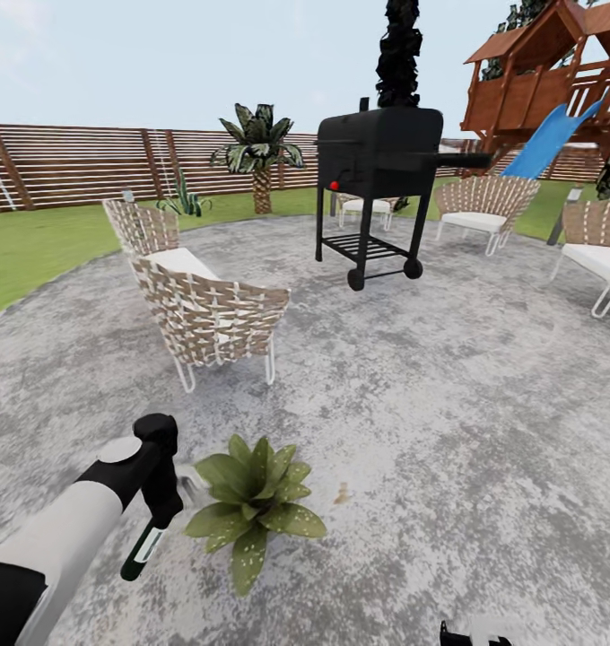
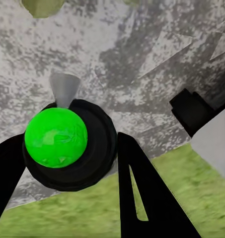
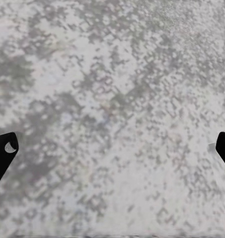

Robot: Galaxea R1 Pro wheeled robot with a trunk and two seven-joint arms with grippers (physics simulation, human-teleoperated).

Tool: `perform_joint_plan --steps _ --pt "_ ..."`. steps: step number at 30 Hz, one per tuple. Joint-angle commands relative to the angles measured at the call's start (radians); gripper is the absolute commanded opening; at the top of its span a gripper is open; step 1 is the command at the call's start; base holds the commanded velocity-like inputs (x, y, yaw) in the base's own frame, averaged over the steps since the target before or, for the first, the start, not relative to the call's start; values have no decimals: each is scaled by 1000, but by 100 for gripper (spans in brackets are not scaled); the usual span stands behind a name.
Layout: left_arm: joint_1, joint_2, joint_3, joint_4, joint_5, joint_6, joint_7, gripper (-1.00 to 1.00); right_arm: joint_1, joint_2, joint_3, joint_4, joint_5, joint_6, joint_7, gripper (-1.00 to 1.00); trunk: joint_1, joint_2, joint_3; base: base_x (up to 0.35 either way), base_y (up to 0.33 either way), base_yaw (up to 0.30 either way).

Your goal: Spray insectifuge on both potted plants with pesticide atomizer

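My left gripper (image 1: 164, 502) is shut on the pesticide atomizer (image 1: 143, 547), a slim dark bottle hanging tilted just left of a potted plant (image 1: 256, 507). That plant is a low rosette of pointed green leaves on the stone patio of the garden (image 1: 448, 404). In the left wrist view the atomizer (image 2: 67, 144) shows a bright green round top and a grey cone nozzle between the black fingers (image 2: 139, 193). One leaf tip (image 2: 41, 6) shows beyond it. My right gripper (image 3: 112, 148) is open over bare stone.
A wicker chair (image 1: 206, 309) stands close behind the plant, with more chairs (image 1: 484, 206) at the back right. A black grill (image 1: 377, 170) is at the middle back. Lawn (image 1: 27, 251), a palm (image 1: 258, 152), a slatted fence (image 1: 81, 161) and a playset slide (image 1: 547, 144) ring the patio.
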Motion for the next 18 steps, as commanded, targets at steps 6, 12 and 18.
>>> perform_joint_plan --steps 6,12,18 --pt "-1 -7 -4 -3 -5 14 -9 -100 -1 0 -7 1 10 -3 -5 100 0 0 -1 73 336 0" --pt "-10 -13 -5 -6 -4 13 -9 -100 -1 0 -7 1 10 -3 -5 100 0 0 -1 39 82 -199" --pt "-140 -93 -28 -3 -5 12 -9 -100 -1 0 -7 1 10 -3 -5 100 0 0 -1 1 1 -167"
